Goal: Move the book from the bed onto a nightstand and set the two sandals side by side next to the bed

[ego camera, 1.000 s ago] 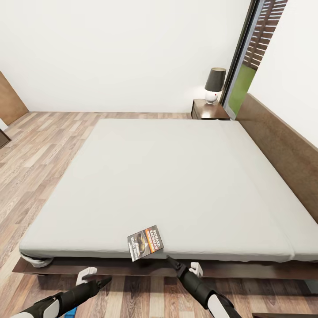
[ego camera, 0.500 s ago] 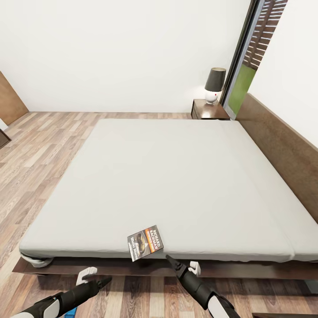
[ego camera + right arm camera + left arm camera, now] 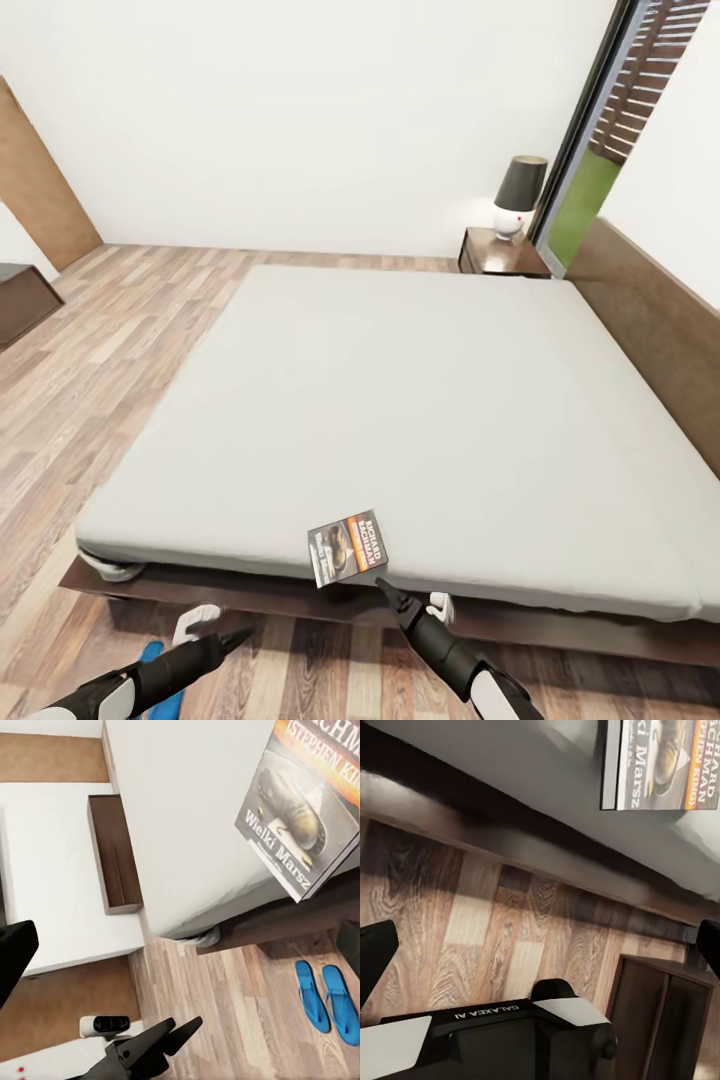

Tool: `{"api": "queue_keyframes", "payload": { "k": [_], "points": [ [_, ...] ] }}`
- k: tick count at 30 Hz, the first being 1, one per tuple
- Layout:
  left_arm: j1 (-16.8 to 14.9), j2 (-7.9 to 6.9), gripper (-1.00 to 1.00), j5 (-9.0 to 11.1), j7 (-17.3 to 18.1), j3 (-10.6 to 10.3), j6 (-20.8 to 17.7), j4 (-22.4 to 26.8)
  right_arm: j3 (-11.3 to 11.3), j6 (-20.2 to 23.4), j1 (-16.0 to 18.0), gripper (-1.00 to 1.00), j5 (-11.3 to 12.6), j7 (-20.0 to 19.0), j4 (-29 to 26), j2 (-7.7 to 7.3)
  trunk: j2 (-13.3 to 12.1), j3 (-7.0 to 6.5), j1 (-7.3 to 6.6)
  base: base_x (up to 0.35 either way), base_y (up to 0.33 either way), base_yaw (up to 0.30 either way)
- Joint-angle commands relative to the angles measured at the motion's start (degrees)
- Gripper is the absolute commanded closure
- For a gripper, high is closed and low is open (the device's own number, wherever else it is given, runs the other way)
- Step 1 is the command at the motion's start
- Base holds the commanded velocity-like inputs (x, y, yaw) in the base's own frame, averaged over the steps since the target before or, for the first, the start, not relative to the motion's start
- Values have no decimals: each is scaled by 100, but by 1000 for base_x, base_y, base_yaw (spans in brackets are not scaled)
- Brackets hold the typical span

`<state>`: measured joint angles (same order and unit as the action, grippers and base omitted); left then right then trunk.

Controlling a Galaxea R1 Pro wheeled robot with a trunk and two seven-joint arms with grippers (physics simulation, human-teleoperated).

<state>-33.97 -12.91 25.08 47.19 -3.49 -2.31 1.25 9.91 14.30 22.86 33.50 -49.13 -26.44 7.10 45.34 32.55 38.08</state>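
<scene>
The book (image 3: 348, 546) lies on the bed (image 3: 400, 400) at its near edge, one corner hanging over the dark frame. My right gripper (image 3: 384, 588) is just below and right of that corner, not touching it; in the right wrist view its fingers stand wide apart, open. That view shows the book (image 3: 307, 817) close ahead and the two blue sandals (image 3: 326, 996) side by side on the floor by the bed. My left gripper (image 3: 240, 634) hovers open over the floor left of the book (image 3: 660, 765). One sandal (image 3: 150, 655) peeks out behind my left arm.
A nightstand (image 3: 500, 255) with a dark-shaded lamp (image 3: 520, 195) stands at the bed's far right corner, by the window. The headboard (image 3: 660, 310) runs along the right. A dark wooden cabinet (image 3: 667, 1020) stands on the plank floor at the head view's left edge.
The whole head view has shifted, so the camera moved; a blue sandal now shows at lower left. My right gripper's tip stands nearer the book's corner. Both grippers stay open.
</scene>
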Motion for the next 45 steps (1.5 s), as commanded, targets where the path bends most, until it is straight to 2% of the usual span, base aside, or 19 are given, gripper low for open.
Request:
{"api": "queue_keyframes", "payload": {
  "k": [1, 15, 34, 45],
  "points": [
    [-4, -1, -100, 49, 19, -37, -24, -2, 28, 55, 2, -100, 26, -18, -2, 4, 4, 5, 1, 0, 0, 289],
    [-4, -1, -100, 49, 19, -37, -27, -2, 28, 55, 1, -100, 28, -24, -2, 2, 4, 5, 1, 0, 0, 242],
    [4, -1, -100, 49, 19, -37, -25, -2, 28, 55, 0, -100, 29, -27, -5, 2, 4, 5, 1, -3, 70, 9],
    [5, -1, -100, 49, 19, -37, -24, -2, 29, 55, -1, -100, 29, -27, -10, 2, 4, 5, 1, -165, 39, 0]
  ]
}}
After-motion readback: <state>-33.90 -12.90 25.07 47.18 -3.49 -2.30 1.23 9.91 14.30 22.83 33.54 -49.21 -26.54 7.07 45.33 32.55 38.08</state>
